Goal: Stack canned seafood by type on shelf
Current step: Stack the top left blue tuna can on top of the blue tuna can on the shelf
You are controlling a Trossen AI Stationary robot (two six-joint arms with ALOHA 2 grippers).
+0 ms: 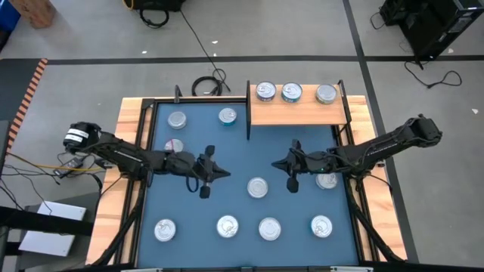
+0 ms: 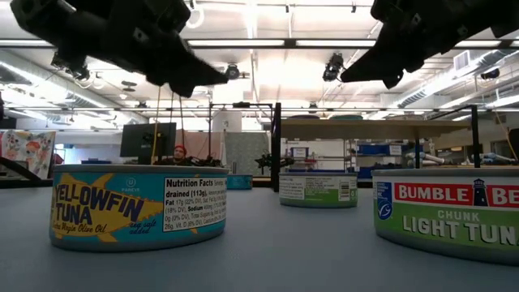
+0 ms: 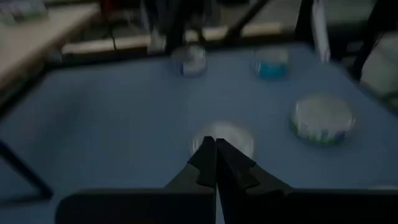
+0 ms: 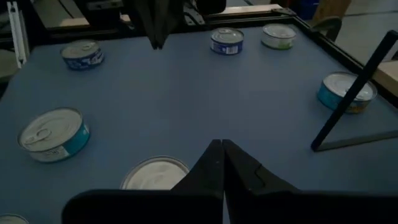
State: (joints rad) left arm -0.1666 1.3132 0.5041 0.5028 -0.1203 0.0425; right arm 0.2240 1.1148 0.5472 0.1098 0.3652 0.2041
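Closest to the low camera, a yellowfin tuna tin and a chunk light tuna tin are seen resting on the blue mat, with both arms held above them. Three tins are found set in a row along the back of the shelf, side by side and not stacked; about nine more are counted loose on the mat, so the task is judged to be at an early stage, with most of the sorting and all of the stacking left. The left gripper is held pressed together and empty over the mat's middle, and the right gripper is likewise pinched together on nothing, facing it; a centre tin lies just beside both. Open mat is left between the tins, but the shelf's black posts and the mat's wooden frame are judged to narrow the approach.
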